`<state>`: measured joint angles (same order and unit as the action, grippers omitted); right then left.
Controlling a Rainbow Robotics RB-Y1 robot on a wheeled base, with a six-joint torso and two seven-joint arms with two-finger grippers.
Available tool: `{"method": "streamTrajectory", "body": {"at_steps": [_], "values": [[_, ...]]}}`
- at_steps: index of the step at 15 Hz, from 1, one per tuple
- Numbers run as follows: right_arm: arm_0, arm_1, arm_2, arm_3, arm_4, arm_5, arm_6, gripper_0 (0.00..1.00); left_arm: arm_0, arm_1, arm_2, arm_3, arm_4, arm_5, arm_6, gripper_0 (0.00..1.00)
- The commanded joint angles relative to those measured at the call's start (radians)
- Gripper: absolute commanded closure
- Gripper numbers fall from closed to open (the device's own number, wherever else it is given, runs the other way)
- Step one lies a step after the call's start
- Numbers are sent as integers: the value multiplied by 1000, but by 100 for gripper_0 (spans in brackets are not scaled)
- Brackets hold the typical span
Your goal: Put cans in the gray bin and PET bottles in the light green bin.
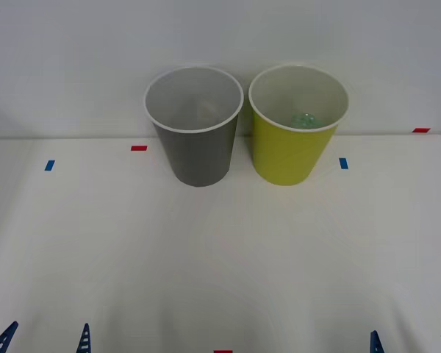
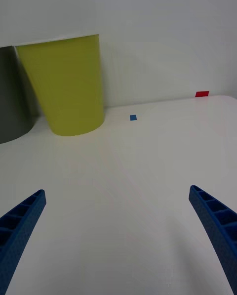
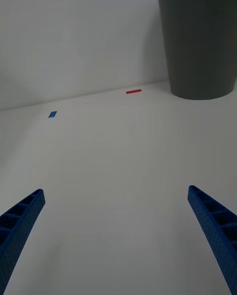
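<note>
The gray bin (image 1: pixel 196 140) stands at the back of the white table, with the light green bin (image 1: pixel 292 143) close on its right. Something green, probably the PET bottle (image 1: pixel 305 120), lies low inside the light green bin, mostly hidden by the rim. No cans are in sight; the gray bin's inside looks pale. My left gripper (image 1: pixel 42 341) is open at the near left edge, and my right gripper (image 1: pixel 411 343) is open at the near right edge, both empty and far from the bins. The wrist views show the gray bin (image 3: pixel 200 43) and the light green bin (image 2: pixel 66 85).
Small tape marks dot the table (image 1: pixel 220 250): blue (image 1: pixel 49 165) and red (image 1: pixel 138 148) on the left, blue (image 1: pixel 343 163) and red (image 1: pixel 420 130) on the right, red (image 1: pixel 222 351) at the near edge. A pale wall rises behind the bins.
</note>
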<state>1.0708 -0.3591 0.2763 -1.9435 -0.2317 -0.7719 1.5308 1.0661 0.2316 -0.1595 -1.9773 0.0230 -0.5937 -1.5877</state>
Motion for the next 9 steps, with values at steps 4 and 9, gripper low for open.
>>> {"method": "streamTrajectory", "body": {"at_steps": [4, 9], "values": [[0, 0, 0, 0, 0, 0, 0, 0, 0, 0, 0, 0, 0, 0, 0, 0], [0, 0, 0, 0, 0, 0, 0, 0, 0, 0, 0, 0, 0, 0, 0, 0]]}}
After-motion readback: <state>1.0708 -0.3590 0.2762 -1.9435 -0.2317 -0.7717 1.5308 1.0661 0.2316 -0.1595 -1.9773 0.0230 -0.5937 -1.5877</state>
